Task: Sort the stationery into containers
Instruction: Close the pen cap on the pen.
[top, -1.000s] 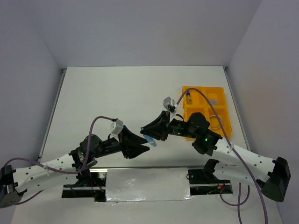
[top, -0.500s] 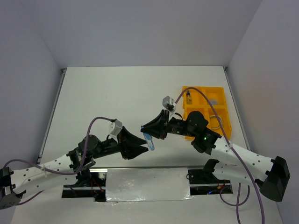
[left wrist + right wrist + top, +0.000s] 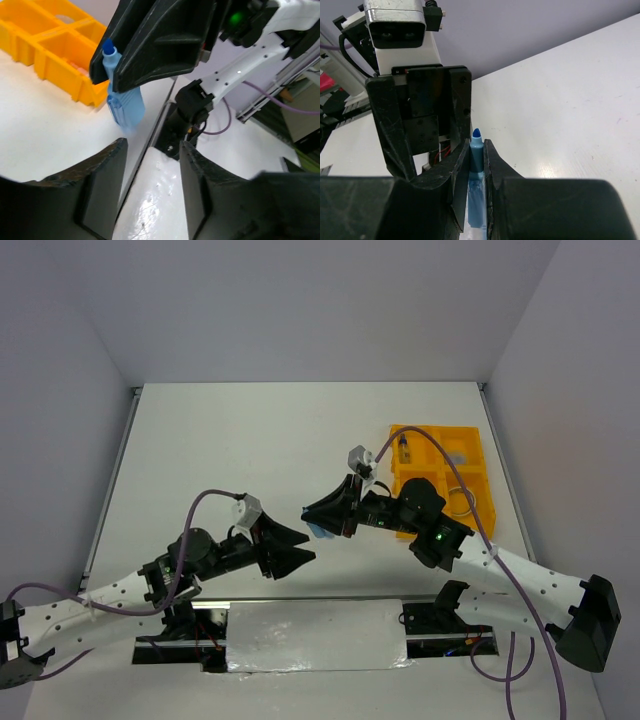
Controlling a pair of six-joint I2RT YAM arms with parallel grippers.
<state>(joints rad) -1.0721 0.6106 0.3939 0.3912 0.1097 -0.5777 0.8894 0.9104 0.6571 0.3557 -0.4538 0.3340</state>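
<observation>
Jaws of the right gripper [image 3: 314,523] are clenched on the small bottle [image 3: 123,104], pinching it high up, just under its blue cap [image 3: 107,48]. In the left wrist view the cap pokes out above the black fingers [image 3: 165,40], and the pale blue, see-through body hangs free below them, off the table [image 3: 250,440]. In the right wrist view the bottle sits squarely between the two pads, cap pointing away from the camera. From above, the bottle shows only as a bit of blue at the tip of the right gripper, over the table close to its near edge and about midway across.

The left gripper [image 3: 303,553] faces the bottle from the left and slightly nearer, close to it but not touching. Its jaws are part open, with nothing between them. The left wrist view looks through the gap at the bottle and at the right arm behind.

The yellow-orange tray [image 3: 440,471] lies on the table to the right of both grippers, well apart from the bottle, and the right arm reaches across its near left corner. A tan ring [image 3: 460,502] lies in its near right compartment. A small dark item [image 3: 404,448] sits in the far left compartment and something pale [image 3: 456,453] in the far right one; both are too small to tell.
</observation>
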